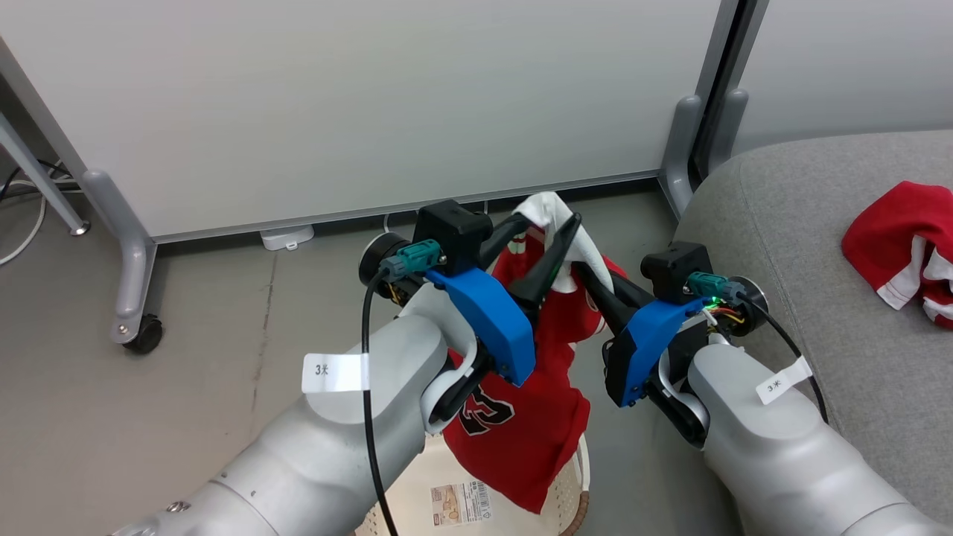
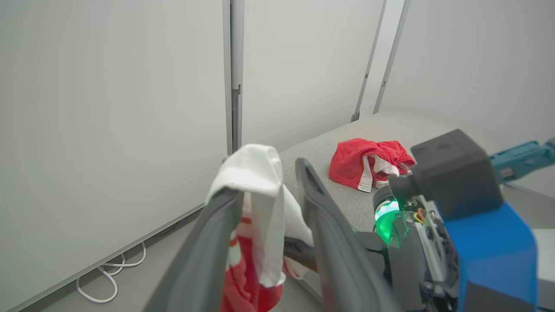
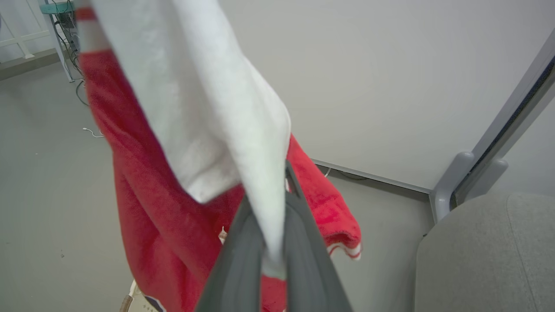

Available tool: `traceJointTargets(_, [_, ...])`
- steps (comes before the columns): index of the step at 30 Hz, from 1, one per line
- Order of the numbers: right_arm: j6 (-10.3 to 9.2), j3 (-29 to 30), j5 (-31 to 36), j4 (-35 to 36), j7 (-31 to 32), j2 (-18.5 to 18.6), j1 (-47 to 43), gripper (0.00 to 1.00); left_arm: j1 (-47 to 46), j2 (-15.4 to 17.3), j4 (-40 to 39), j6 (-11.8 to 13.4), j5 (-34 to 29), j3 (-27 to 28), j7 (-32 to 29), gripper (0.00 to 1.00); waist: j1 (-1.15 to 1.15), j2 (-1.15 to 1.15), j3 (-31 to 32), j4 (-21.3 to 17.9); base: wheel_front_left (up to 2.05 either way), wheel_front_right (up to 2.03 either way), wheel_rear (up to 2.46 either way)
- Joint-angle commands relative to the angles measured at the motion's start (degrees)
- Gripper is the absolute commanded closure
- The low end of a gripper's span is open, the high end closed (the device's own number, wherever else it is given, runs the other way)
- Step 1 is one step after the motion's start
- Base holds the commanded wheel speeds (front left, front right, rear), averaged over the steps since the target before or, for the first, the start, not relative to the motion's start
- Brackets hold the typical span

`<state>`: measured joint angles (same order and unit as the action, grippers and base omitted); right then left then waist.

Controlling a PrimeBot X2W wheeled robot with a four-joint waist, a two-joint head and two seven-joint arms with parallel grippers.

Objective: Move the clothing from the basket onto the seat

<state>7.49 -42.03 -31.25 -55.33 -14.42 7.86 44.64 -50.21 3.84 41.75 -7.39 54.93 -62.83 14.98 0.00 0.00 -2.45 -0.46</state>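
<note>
A red garment with white panels and a dark print hangs above the cream basket, its lower edge level with the rim. My right gripper is shut on the garment's white upper part, pinching the fabric between both fingers. My left gripper stands open beside it, and the white fabric drapes over one finger. A second red-and-white garment lies crumpled on the grey seat to the right, also seen in the left wrist view as a red heap.
White partition panels on grey castor feet stand close behind the basket. A second grey foot rises by the seat's corner. A white cable lies on the grey floor along the wall. A paper label lies in the basket's bottom.
</note>
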Motion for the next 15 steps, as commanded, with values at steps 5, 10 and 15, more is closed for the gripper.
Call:
traceJointTargets(5, [0.01,0.16,-1.32,-0.12,-0.66,0.15,1.27,1.0,3.61,1.1,-2.26,-0.13,-2.94,3.13,0.3,0.0,0.0,0.0,-0.01,0.1,0.0,0.0,0.0])
traceJointTargets(10, [0.01,0.51,-1.6,0.22,-0.76,0.66,1.19,1.0,9.93,3.17,-7.81,-0.12,-7.96,8.96,0.3,0.0,0.0,0.0,0.1,0.28,0.0,0.0,0.0])
traceJointTargets(15, [0.01,1.05,-1.74,0.83,-0.82,1.11,0.85,1.0,18.98,5.77,-14.61,0.11,-14.8,16.5,0.3,0.0,0.0,0.0,0.11,0.39,0.0,0.0,0.0])
